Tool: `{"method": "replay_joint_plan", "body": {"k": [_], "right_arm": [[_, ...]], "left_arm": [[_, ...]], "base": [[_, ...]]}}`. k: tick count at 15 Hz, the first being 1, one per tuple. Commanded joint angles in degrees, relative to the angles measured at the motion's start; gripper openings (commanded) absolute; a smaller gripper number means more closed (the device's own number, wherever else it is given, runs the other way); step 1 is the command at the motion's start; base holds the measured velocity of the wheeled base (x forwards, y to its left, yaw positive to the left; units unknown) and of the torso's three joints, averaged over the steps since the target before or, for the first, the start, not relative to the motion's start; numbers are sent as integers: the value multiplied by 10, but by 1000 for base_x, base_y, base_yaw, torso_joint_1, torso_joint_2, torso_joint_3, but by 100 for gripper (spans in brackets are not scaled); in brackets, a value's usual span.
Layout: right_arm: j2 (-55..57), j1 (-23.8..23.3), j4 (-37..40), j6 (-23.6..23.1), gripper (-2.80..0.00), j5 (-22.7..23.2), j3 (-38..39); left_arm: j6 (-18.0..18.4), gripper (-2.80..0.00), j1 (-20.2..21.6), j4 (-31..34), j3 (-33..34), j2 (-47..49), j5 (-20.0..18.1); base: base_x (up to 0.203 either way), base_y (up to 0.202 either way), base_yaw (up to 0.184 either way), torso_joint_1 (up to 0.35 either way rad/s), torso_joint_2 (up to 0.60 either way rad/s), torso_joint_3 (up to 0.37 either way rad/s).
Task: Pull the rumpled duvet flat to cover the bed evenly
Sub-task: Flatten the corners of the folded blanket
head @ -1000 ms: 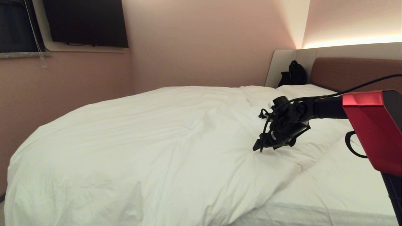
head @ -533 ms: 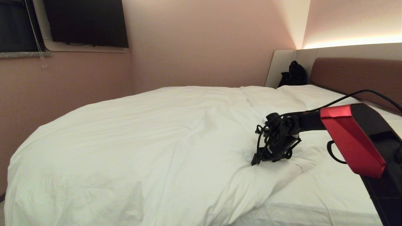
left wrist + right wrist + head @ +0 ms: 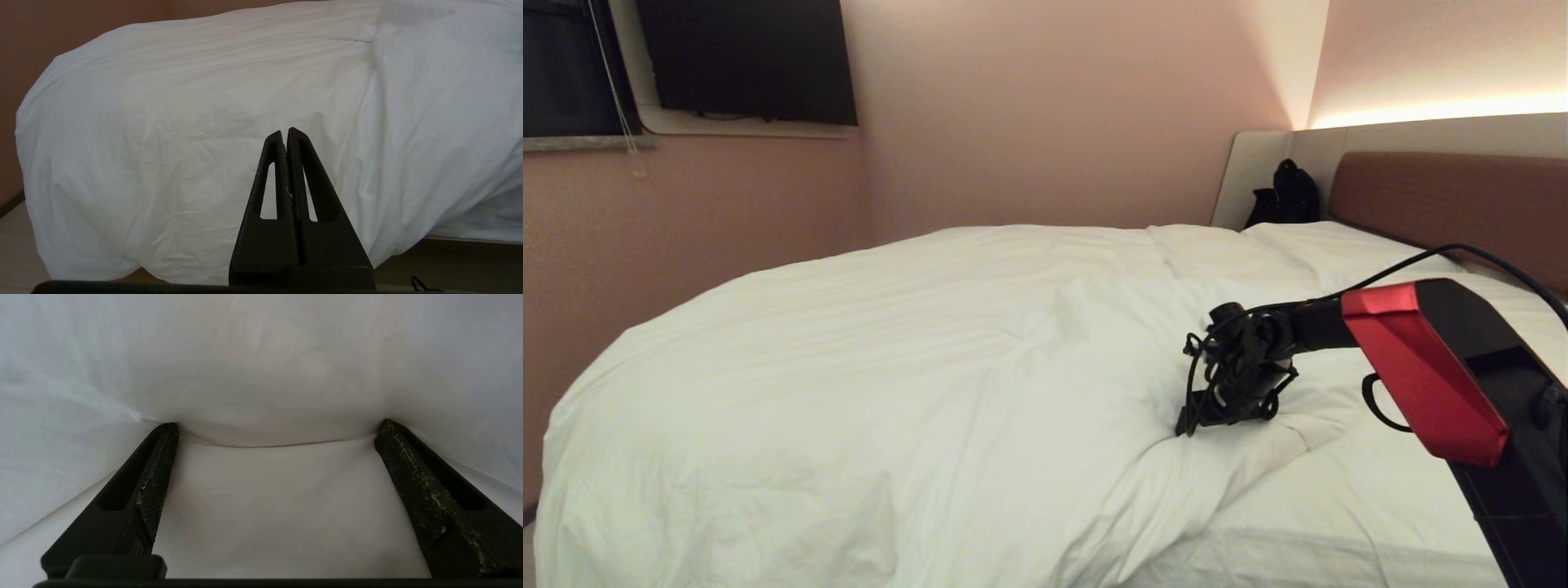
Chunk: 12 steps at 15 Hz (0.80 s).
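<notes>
Head view had the one duvet (image 3: 915, 367) bunched over the left and middle of the bed (image 3: 1372, 523), leaving a strip of bare sheet on the near right, so it wasn't covering evenly yet. Right gripper (image 3: 1188, 425) sat on the duvet's right edge with its fingers spread wide, tips pressing into the fabric in the right wrist view, nothing pinched between them. Left gripper (image 3: 287, 134) was clenched empty, parked low in front of the duvet's overhanging left end. I'd guess the duvet is soft, puffy and light but draggy, so grabbing a thick fold at that right edge makes sense. Pillows at the far right looked like two, hard to tell. One dark bag (image 3: 1286, 196) sat beside the headboard.
</notes>
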Motion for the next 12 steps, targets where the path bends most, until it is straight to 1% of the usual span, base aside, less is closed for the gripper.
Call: {"method": "replay_joint_plan", "body": {"k": [1,2,3,4,12], "right_arm": [[3,0,3,0,0,2,12],[2,0,3,0,0,3,15],[1,0,-2,-1,-230,3,18],[0,0,-17,-7,-280,2,33],[4,0,-19,-8,-280,1,31]], "left_arm": [[0,-280,0,0,0,1,0],[0,-280,0,0,0,1,0],[0,-280,0,0,0,1,0],[0,-280,0,0,0,1,0],[0,-280,0,0,0,1,0]], "base": [[0,0,0,0,0,0],[0,0,0,0,0,0],[0,0,0,0,0,0],[0,0,0,0,0,0],[0,0,0,0,0,0]]}}
